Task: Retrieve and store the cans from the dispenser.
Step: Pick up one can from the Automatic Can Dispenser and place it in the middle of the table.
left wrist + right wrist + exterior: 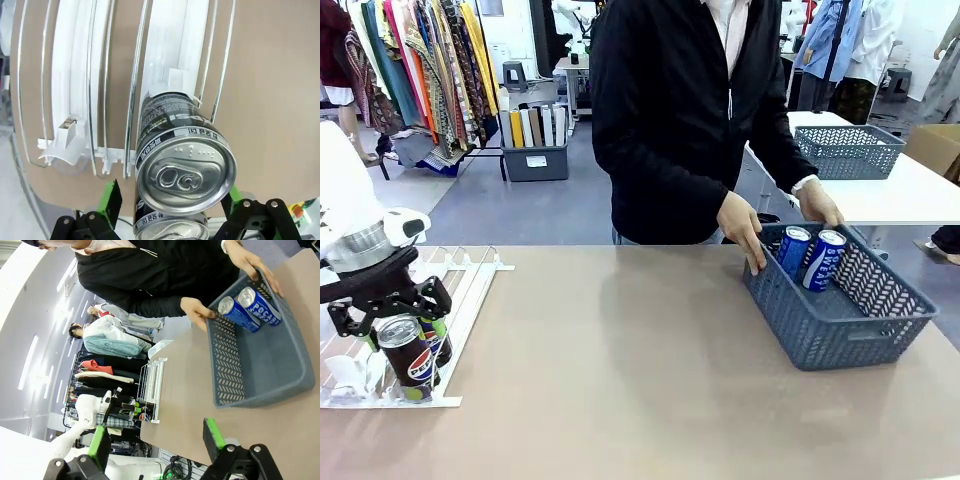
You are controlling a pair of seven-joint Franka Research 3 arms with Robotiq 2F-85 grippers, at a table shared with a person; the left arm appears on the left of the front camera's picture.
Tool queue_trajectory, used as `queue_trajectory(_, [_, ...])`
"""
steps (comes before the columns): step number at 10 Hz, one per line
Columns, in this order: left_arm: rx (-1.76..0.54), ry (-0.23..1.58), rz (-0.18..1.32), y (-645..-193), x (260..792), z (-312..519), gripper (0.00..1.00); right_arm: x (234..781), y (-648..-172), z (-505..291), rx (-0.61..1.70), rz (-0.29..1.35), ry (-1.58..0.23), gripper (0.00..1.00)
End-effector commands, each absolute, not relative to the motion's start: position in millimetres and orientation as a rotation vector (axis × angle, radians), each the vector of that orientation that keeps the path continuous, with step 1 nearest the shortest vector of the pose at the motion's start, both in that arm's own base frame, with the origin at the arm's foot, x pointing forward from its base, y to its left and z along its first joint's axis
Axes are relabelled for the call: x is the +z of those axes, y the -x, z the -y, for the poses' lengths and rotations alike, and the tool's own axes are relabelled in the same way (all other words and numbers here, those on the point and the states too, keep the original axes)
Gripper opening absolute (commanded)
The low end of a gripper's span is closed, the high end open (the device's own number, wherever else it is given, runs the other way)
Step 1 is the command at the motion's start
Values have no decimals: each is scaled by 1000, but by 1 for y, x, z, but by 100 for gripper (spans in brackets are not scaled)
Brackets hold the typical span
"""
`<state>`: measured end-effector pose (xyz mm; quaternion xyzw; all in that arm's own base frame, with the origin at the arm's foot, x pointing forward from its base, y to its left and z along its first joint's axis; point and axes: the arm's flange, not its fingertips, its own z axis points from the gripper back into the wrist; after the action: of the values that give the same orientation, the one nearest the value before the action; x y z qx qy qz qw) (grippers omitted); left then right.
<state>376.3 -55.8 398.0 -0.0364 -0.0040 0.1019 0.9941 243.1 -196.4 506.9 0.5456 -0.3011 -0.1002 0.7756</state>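
Note:
The white railed dispenser [470, 285] sits at the table's left edge. At its low end stand two black cans, one [408, 358] in front and the other [437, 340] just behind it. My left gripper [405, 335] is open, its fingers on either side of the front can. In the left wrist view that can [185, 167] fills the space between the green pads [111, 199], and a gap shows on the left side. The second can's top [170, 229] lies below it. My right gripper [156, 437] hangs open above the table with nothing between its fingers.
A dark grey mesh basket [850, 325] stands at the right and holds two blue cans [793, 250] [824, 259]. A person at the far side has both hands [740, 228] on the basket's rim. Bare table lies between the dispenser and the basket.

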Motion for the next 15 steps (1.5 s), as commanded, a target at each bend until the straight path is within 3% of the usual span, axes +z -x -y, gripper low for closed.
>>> queue_trajectory(1, [214,54,-6,-375,404,54,100,509,-246,197,-200,685,-1193,100])
queue_trajectory(7, [192,91,-38,-372,409,52,100,509,-246,197,-200,685,-1193,100])
queue_trajectory(8, [193,88,-33,-371,409,52,76,509,-246,197,-200,685,-1193,100])
queue_trajectory(9, [188,87,-33,-372,409,53,17,509,-246,197,-200,685,-1193,100])
queue_trajectory(10, [187,89,-32,-372,408,53,0,509,-246,197,-200,685,-1193,100])
queue_trajectory(15, [195,97,-16,-371,416,51,0,509,-246,197,-200,685,-1193,100])
